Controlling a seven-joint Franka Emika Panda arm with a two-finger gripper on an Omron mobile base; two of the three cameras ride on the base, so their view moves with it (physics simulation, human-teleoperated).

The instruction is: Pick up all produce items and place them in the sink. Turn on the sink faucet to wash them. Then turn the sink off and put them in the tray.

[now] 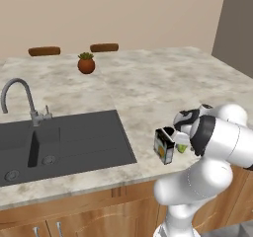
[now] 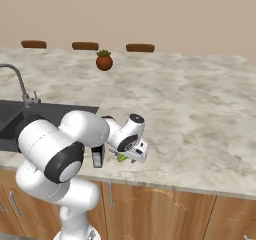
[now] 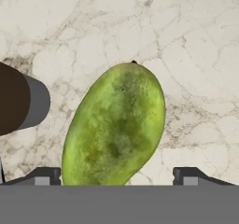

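Gripper low over the fruit, jaws wide

Gripper (image 3: 119,175) pointed down at the counter (image 1: 163,83) with its jaws spread wide, one dark fingertip (image 3: 44,175) at the lower left of the hand view and the other at the lower right. The green oval fruit (image 3: 115,127) lay between them in the middle of that frame, its lower end cut off; whether the fingers touched it could not be made out. In the left base view the fruit (image 1: 182,148) showed as a small green patch at centre right, mostly hidden behind the white arm, beside a small dark box (image 1: 164,145). The sink (image 1: 64,142) sat at the lower left of that view, its left side cut off, with the faucet (image 1: 20,98) behind it.
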